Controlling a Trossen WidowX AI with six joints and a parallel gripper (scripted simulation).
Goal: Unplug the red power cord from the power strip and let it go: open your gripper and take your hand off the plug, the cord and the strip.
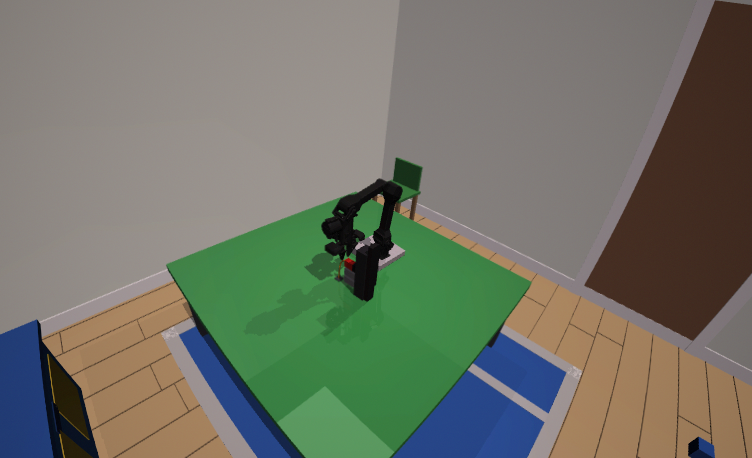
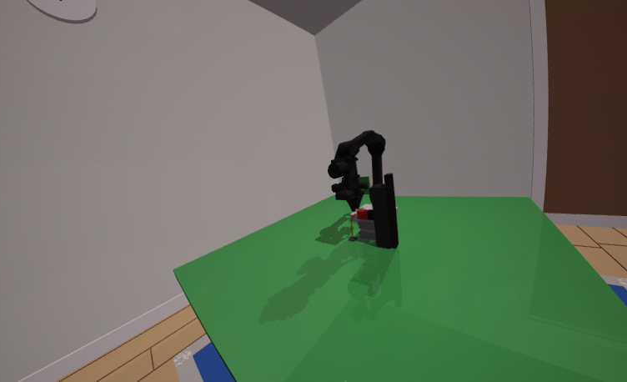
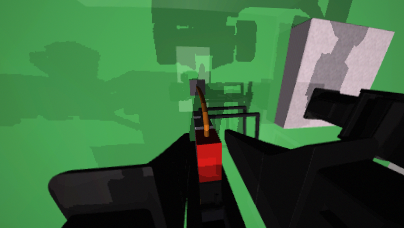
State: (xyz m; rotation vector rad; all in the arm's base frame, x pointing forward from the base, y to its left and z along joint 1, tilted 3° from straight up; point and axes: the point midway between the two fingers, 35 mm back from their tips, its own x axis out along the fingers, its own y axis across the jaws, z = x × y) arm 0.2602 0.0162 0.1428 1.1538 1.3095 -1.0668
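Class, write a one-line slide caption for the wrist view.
Hand with its fingers either side of the red plug, cord trailing over the green table.

— What carries it all?
— Green table [image 1: 424, 341], glossy, shadows across it.
— And directly on it?
— Upright black power strip [image 1: 365, 272], grey plate [image 1: 393, 254] under the arm's base, cord's small dark end [image 2: 352, 238] beside the strip.
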